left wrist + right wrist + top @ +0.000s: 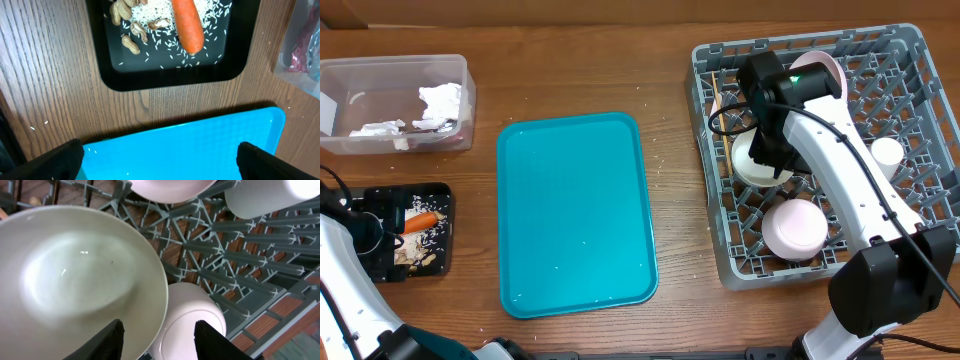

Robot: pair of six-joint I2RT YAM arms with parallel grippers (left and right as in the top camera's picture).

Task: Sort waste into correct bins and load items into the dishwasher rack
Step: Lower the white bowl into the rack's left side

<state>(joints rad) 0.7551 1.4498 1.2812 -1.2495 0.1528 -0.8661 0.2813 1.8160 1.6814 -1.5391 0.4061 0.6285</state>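
Right arm: it reaches from its base at the table's near right edge up over the dishwasher rack (910, 42), forearm slanting inward and wrist bent so the claw points down into the crate. The right claw (157, 325) stands partly open, its fingers (107, 340) to either side of the rim of a white bowl (75, 275). The bowl sits upright on the lattice in the rack's left half. No pad appears to press the rim, though the close view does not settle contact.

Also in the rack: a pink bowl (795, 228) upside down toward the near side, a white cup (887, 152) at the right, and a pale pink plate (830, 68) at the far side, partly behind the wrist.

Left arm: low at the table's (570, 60) left edge. The left claw (159, 145) is spread wide and empty above the black tray. The tray (165, 80) holds a carrot (187, 22), rice (150, 12) and nut scraps (131, 44).

The clear tub (395, 65) at far left holds crumpled napkins (440, 100).
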